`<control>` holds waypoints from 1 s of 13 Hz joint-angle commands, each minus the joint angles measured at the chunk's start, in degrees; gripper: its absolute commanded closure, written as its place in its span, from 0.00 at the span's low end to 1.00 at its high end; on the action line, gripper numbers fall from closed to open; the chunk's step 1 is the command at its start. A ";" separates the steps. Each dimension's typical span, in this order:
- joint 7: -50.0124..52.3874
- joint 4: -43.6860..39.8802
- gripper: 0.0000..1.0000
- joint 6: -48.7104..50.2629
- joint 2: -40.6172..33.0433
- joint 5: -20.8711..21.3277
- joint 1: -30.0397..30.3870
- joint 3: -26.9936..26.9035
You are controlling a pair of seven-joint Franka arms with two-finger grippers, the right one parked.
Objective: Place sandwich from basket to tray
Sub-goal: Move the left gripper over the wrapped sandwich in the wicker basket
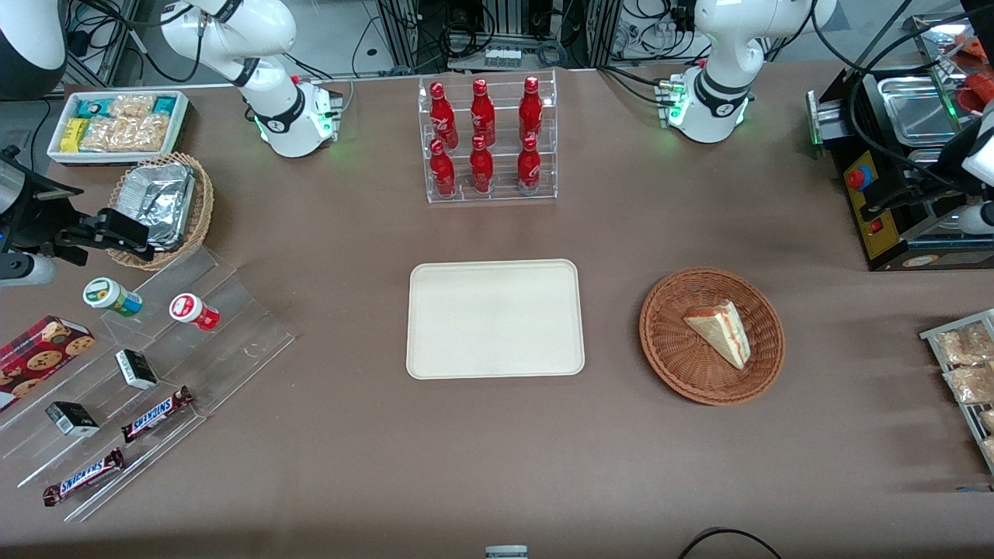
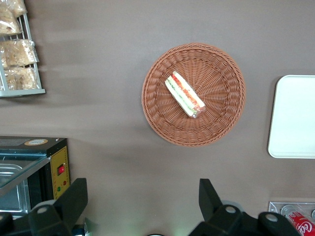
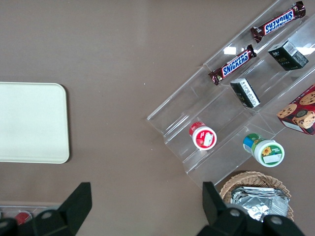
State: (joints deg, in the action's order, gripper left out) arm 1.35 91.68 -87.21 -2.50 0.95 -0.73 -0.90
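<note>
The sandwich lies in the basket, right of centre in the front view, beside the bare tray. The gripper, spread wide and holding nothing, hangs high above the table, apart from the basket; the wedge's long axis runs diagonally to its fingers.

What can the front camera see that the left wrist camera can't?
Unlike the left wrist view, the front view shows the six red bottles in their rack, the Snickers bars and the foil basket. The left wrist view shows the gripper, fingers open, hanging above bare table. Both show the sandwich in the basket and the tray.
</note>
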 commanded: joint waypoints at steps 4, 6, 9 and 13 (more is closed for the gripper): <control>-0.83 -0.81 0.00 0.21 2.76 0.37 -0.50 0.90; 0.23 -0.10 0.00 -0.23 6.44 0.11 -0.24 0.81; 7.22 6.90 0.00 -8.73 7.68 -0.25 -0.15 0.72; 27.77 11.85 0.00 -16.92 11.01 -0.25 -3.05 1.16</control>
State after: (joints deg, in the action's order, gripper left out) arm 21.02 102.50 -102.13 8.25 0.80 -2.32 0.27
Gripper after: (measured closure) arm 0.000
